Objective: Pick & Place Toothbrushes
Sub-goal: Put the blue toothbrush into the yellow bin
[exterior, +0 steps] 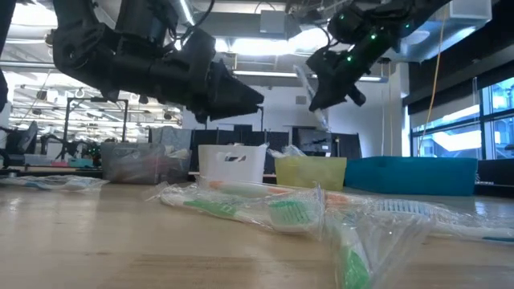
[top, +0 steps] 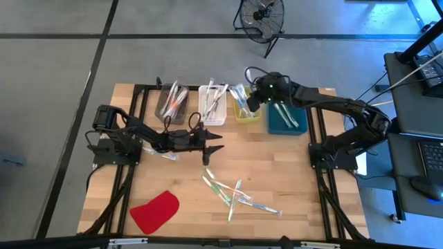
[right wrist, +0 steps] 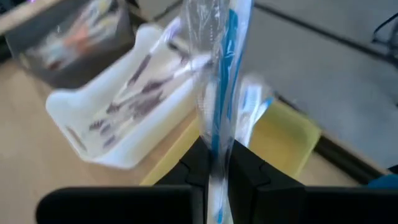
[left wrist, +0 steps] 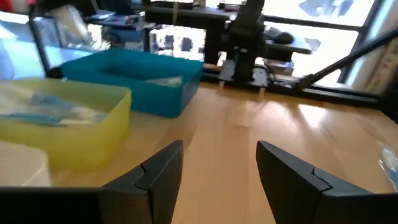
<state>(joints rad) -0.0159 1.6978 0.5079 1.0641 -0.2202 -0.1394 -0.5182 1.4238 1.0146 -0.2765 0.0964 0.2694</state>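
So the right tool (right wrist: 214, 165) is pinching a slim blue-and-white toothbrush in a clear crinkly wrapper (right wrist: 219, 74), holding it upright above the yellow rectangular plastic bin (top: 246, 111), which already has a few wrapped brushes in it. The rest of the toothbrushes are thin whitish sticks with green, blue or pink bits, all in see-through sleeves: a loose scatter of wrapped toothbrushes (top: 235, 197) lies on the near middle of the desk, criss-crossed over each other, and more sit in the bins along the far edge. Those are a dark grey bin (top: 172, 105), a white bin (top: 212, 105), the yellow one and a teal blue bin (top: 286, 119), all in a row. The left tool (top: 216, 149) hovers over the middle of the desk with its fingers spread and nothing between them, just in front of the white bin. The desk is a light wooden butcher-block top (top: 277, 166) on a black frame, and a flat red cloth-like piece (top: 155, 211) lies at its near left corner. Around it there's grey floor with dark lines, a black floor fan (top: 261, 17) behind the desk, and a side bench with a laptop (top: 429, 155) off to the right.
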